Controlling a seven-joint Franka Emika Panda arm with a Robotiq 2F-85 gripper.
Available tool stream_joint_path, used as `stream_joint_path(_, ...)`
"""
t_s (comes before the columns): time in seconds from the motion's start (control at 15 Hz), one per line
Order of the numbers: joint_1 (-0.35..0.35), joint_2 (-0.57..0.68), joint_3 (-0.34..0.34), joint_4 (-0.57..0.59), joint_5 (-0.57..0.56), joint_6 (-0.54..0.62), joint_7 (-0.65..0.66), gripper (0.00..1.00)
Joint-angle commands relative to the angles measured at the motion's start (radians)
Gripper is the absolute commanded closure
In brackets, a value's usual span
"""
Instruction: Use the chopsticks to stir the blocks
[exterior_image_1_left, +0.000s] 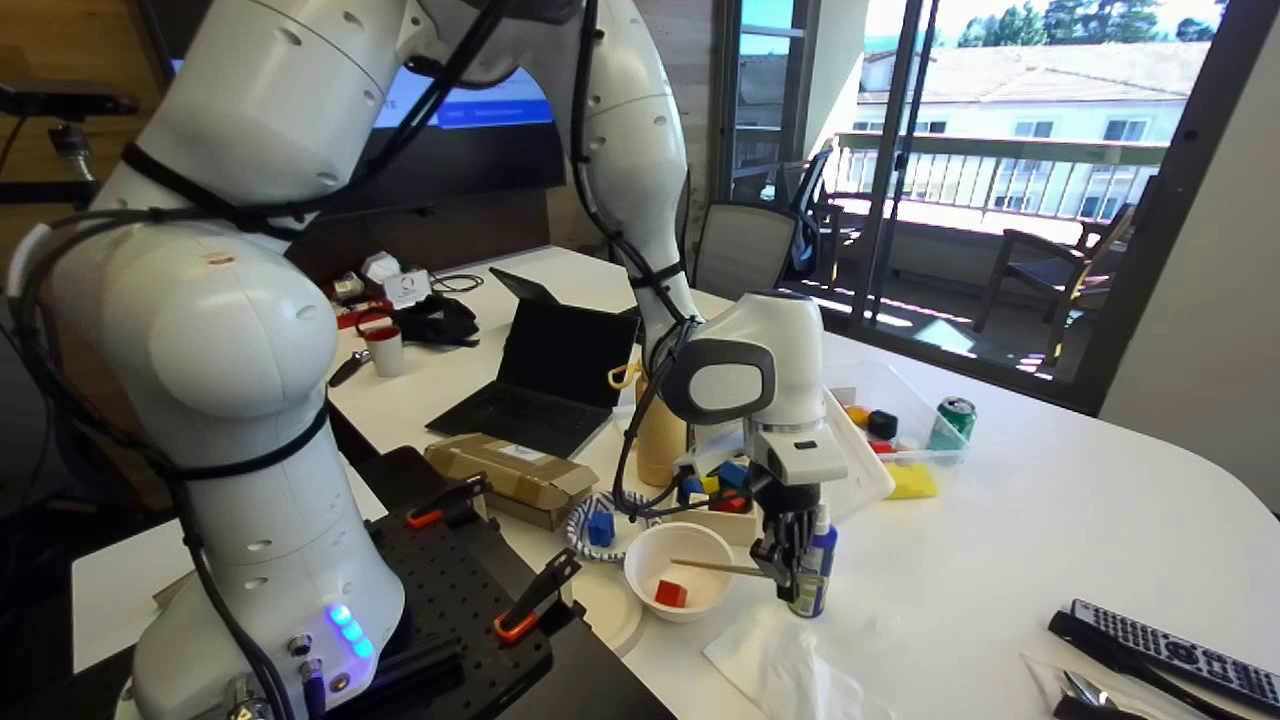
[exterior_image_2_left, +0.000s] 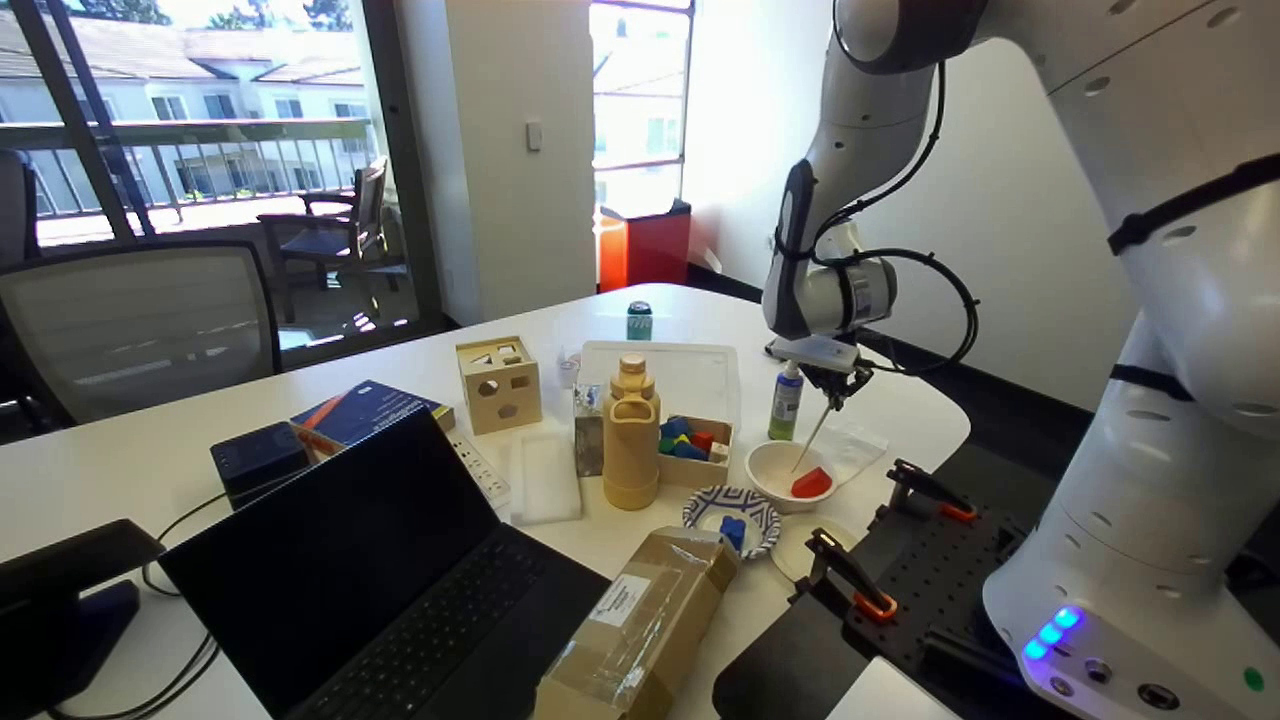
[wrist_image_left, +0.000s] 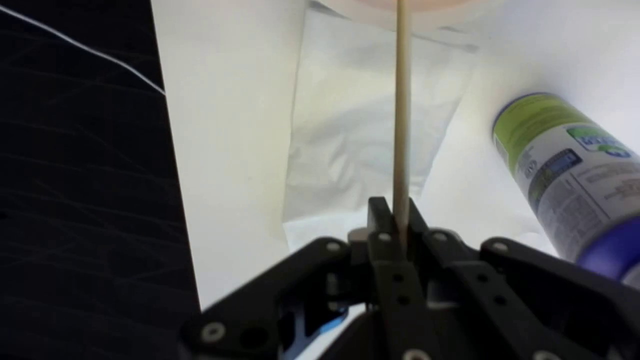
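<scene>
My gripper (exterior_image_1_left: 782, 575) is shut on the chopsticks (exterior_image_1_left: 722, 567), which look like one thin light wooden stick; I cannot tell whether there are two. They also show in the wrist view (wrist_image_left: 402, 115) between the fingertips (wrist_image_left: 392, 212). In an exterior view they slant down from the gripper (exterior_image_2_left: 836, 398) into a white bowl (exterior_image_2_left: 757, 472). A red block (exterior_image_2_left: 811, 483) lies in this bowl, near the chopsticks' far end; I cannot tell if they touch. A blue block (exterior_image_2_left: 733, 532) sits on a patterned plate (exterior_image_2_left: 697, 519). Several other coloured blocks (exterior_image_2_left: 688, 440) lie in a wooden box (exterior_image_2_left: 690, 472).
A spray bottle (wrist_image_left: 570, 175) stands close beside the gripper. A crumpled plastic bag (wrist_image_left: 350, 135) lies below it. A tall yellow bottle (exterior_image_2_left: 630, 450), a cardboard box (exterior_image_2_left: 650, 610) and a laptop (exterior_image_2_left: 420, 590) stand on the table. Clamps (exterior_image_1_left: 535, 600) stick up at the robot's base.
</scene>
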Motion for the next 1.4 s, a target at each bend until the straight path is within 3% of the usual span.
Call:
stream_joint_path(0.0,0.251,-0.061,-0.193,-0.094,-0.11,0.06,0.153,0.98)
stream_joint_path(0.2,0.465,-0.026,-0.338,-0.096,-0.149,0.131,0.238,0.98)
stream_joint_path(0.47,0.604,0.049,-0.374,-0.047,-0.104,0.214,0.262,0.98)
stream_joint_path(0.8,0.662,0.193,-0.382,0.047,-0.02,0.283,0.262,0.98)
stream_joint_path(1.33,0.702,0.42,-0.398,0.195,0.088,0.246,0.284,0.98)
